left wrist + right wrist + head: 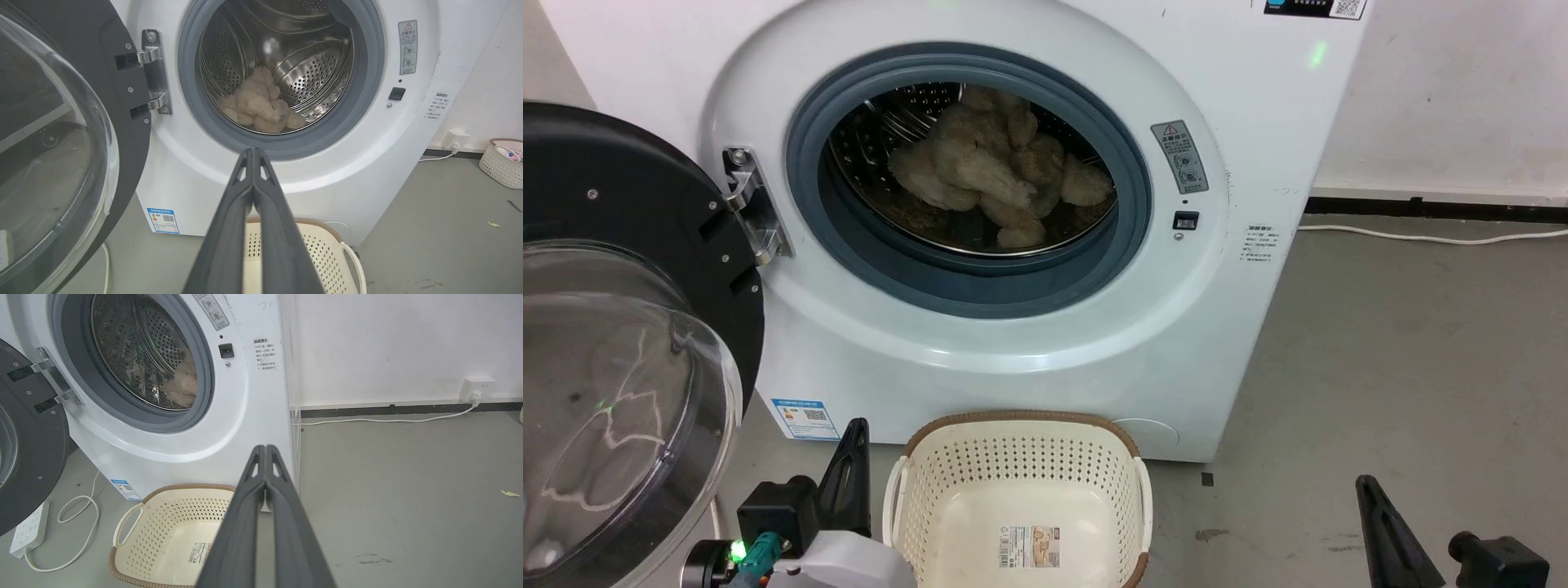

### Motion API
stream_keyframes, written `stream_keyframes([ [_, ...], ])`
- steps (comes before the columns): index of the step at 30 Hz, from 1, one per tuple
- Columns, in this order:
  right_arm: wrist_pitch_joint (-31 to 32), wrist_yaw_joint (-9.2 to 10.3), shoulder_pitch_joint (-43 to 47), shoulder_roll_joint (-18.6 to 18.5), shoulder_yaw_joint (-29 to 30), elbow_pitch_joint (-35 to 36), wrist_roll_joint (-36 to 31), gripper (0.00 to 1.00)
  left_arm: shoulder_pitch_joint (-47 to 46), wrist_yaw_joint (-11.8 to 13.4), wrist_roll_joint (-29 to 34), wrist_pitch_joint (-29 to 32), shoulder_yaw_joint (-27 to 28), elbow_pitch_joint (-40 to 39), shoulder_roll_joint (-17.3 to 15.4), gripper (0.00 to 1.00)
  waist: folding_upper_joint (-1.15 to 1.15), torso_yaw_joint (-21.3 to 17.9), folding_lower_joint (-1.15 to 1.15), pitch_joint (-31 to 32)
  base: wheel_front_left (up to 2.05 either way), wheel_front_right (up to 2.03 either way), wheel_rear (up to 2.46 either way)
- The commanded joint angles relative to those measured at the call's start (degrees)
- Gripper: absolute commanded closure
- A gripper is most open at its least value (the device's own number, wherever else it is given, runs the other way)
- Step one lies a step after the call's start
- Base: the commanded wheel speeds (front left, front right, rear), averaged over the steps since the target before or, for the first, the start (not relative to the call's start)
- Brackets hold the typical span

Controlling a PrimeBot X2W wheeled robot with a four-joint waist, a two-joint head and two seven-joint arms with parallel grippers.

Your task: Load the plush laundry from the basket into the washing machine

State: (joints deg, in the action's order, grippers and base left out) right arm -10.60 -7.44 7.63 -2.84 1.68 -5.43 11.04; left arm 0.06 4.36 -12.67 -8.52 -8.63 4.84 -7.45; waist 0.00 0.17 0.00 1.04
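The plush laundry (1001,175), a fluffy beige bundle of rounded lumps, lies inside the perforated steel drum (314,73) of the white washing machine (1241,122), whose domed clear door (621,392) hangs wide. Before the machine stands the cream perforated basket (1013,461), brown-rimmed. The left gripper (253,153) and right gripper (265,449) each press their fingers together, holding nothing.

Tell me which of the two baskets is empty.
The basket directly in front of the washing machine; the far basket by the wall holds colourful items.

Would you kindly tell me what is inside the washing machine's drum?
The beige plush laundry lies low in the steel drum of the washing machine. Anything beneath or behind the bundle is hidden.
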Motion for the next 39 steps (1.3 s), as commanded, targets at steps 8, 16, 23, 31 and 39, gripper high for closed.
stream_keyframes([
  [8, 0.98, -0.01, -1.4, -0.01, -0.16, 0.69, -1.23, 1.0, -0.01, -0.66, 1.4, 0.9, 0.84, -0.71, 0.6, 1.0, 0.0, -0.01, 0.0, -0.08, 0.0, 0.0, 0.0],
  [16, 1.79, -0.01, -1.93, -0.01, -0.29, 1.09, -2.06, 1.0, -0.01, -0.97, 2.35, 1.54, 1.5, -1.06, 0.93, 1.0, 0.0, -0.03, 0.0, -0.16, 0.0, 0.0, 0.0],
  [23, 2.5, -0.02, -2.39, -0.01, -0.4, 1.44, -2.78, 1.0, -0.02, -1.24, 3.18, 2.1, 2.07, -1.37, 1.23, 1.0, 0.0, -0.04, 0.0, -0.23, 0.0, 0.0, 0.0],
  [31, 3.31, -0.02, -2.91, -0.02, -0.53, 1.84, -3.61, 1.0, -0.02, -1.55, 4.13, 2.75, 2.73, -1.71, 1.56, 1.0, 0.0, -0.05, 0.0, -0.31, 0.0, 0.0, 0.0],
  [39, 4.12, -0.02, -3.44, -0.02, -0.66, 2.24, -4.43, 1.0, -0.03, -1.86, 5.08, 3.39, 3.38, -2.06, 1.9, 1.0, 0.0, -0.06, 0.0, -0.4, 0.0, 0.0, 0.0],
])
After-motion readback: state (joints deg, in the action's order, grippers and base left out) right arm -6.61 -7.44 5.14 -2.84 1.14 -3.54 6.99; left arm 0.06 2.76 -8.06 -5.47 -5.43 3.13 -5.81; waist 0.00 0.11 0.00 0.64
